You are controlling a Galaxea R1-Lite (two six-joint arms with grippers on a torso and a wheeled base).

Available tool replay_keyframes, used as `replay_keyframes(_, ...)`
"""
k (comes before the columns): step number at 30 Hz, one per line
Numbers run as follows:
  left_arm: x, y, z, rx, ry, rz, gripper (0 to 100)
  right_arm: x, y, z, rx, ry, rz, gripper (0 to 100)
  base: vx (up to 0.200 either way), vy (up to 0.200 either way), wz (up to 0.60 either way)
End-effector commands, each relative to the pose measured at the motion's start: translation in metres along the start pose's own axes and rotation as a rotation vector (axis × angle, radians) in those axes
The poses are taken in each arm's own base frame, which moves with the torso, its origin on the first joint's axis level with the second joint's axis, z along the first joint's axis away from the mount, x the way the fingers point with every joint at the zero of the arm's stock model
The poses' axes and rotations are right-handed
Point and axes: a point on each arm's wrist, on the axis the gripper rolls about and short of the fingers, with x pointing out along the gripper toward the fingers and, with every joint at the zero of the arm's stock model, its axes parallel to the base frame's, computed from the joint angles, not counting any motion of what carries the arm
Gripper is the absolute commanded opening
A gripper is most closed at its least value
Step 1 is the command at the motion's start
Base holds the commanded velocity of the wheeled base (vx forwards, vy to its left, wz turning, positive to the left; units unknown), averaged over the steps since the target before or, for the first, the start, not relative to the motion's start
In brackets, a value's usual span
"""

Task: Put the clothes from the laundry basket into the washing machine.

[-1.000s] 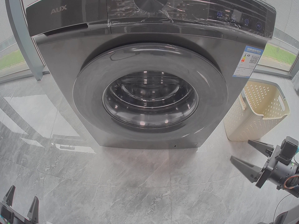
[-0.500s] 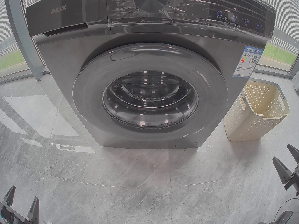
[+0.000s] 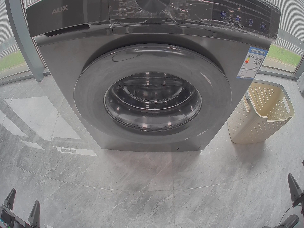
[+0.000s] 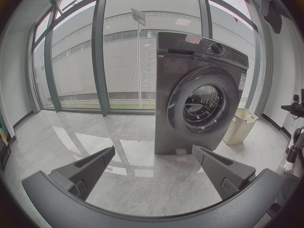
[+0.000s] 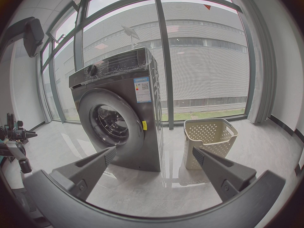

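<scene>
A grey front-loading washing machine (image 3: 152, 89) stands straight ahead with its round door (image 3: 152, 100) closed; it also appears in the left wrist view (image 4: 199, 92) and the right wrist view (image 5: 120, 111). A cream perforated laundry basket (image 3: 261, 113) sits on the floor to its right, and no clothes show inside it (image 5: 210, 136). My left gripper (image 3: 21, 205) is low at the near left, open and holding nothing (image 4: 153, 152). My right gripper (image 5: 153, 154) is open and holding nothing, with one fingertip (image 3: 294, 187) at the near right edge.
Polished grey stone floor (image 3: 152, 187) spreads between me and the machine. Tall windows with dark frames (image 4: 98, 51) run behind the machine. A pillar (image 3: 22, 32) stands at the far left.
My right gripper has drawn back from near the basket toward the lower right edge of the head view. The left gripper, the machine and the basket have stayed put.
</scene>
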Motion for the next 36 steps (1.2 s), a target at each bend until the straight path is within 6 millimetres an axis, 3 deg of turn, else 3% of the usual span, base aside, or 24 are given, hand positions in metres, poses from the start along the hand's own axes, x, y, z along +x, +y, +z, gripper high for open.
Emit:
replay_keyframes(1, 0.000, 0.000, -0.005, 0.000, 0.003, 0.002, 100, -0.015, 0.001, -0.010, -0.013, -0.055, -0.040, 100, 0.000, 0.000, 0.00)
replay_keyframes(10, 0.000, 0.000, -0.005, 0.000, 0.003, 0.000, 100, -0.028, 0.003, -0.032, -0.020, 0.008, -0.062, 100, 0.000, 0.000, 0.00)
replay_keyframes(22, 0.000, 0.000, -0.005, -0.002, 0.003, -0.001, 100, -0.029, 0.000, -0.040, 0.000, 0.079, -0.189, 100, 0.000, 0.000, 0.00)
replay_keyframes(36, 0.000, 0.000, -0.005, -0.005, 0.003, 0.000, 100, -0.029, 0.001, -0.043, -0.028, 0.114, -0.154, 100, 0.000, 0.000, 0.00)
